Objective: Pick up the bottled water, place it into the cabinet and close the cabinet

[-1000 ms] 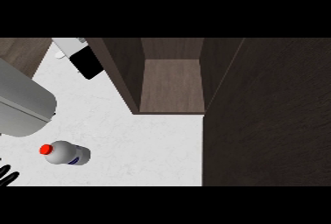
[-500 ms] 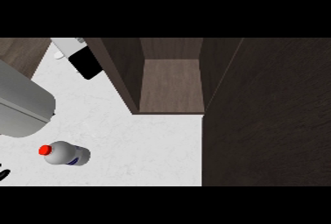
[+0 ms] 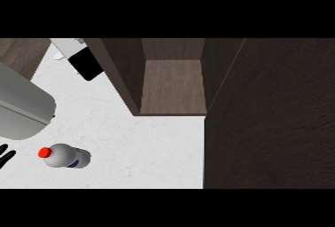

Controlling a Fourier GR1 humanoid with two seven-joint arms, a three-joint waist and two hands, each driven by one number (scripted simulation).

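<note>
The clear plastic water bottle with a red cap and blue label [image 3: 65, 156] stands upright on the white speckled counter [image 3: 150, 150], near the left edge, well apart from the dark wooden cabinet [image 3: 171, 88], whose open compartment waits to receive it. Just beside the bottle, at the far left edge, only the black fingertips of 1 hand, the left hand [image 3: 5, 156], show, spread straight and holding nothing, seemingly placed for a grasp not yet begun. The right hand is out of view, and the grey rounded metal appliance [image 3: 20, 111] sits behind the bottle.
</note>
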